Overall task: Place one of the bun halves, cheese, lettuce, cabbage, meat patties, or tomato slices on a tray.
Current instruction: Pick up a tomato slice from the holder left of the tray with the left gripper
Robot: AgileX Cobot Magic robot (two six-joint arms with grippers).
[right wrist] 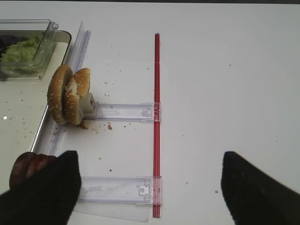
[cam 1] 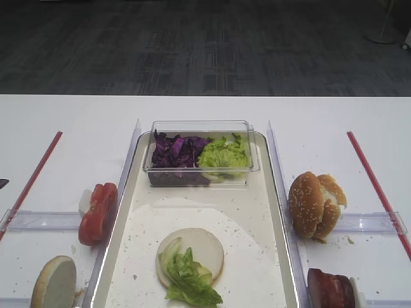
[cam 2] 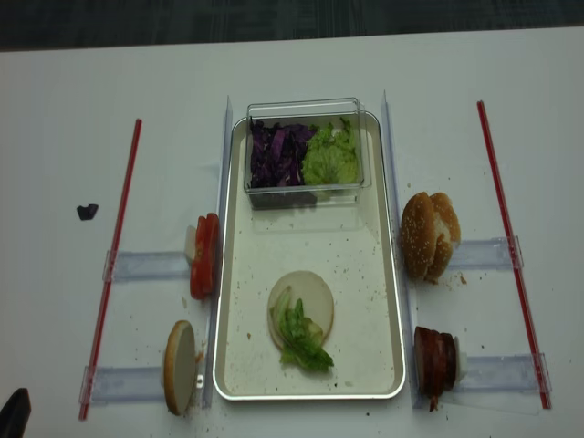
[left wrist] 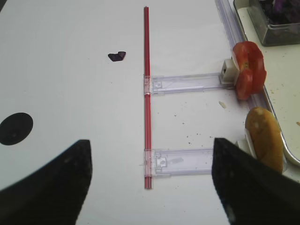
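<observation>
Red tomato slices [left wrist: 248, 69] stand on edge just outside the tray's [cam 1: 282, 212] left rim; with both claws wide and empty, bring your left gripper [left wrist: 150, 180] squarely over them.

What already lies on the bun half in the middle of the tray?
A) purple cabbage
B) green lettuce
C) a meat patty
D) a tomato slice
B: a crinkled light-green lettuce leaf lies across the pale bun half on the tray; nothing else is on it.
</observation>
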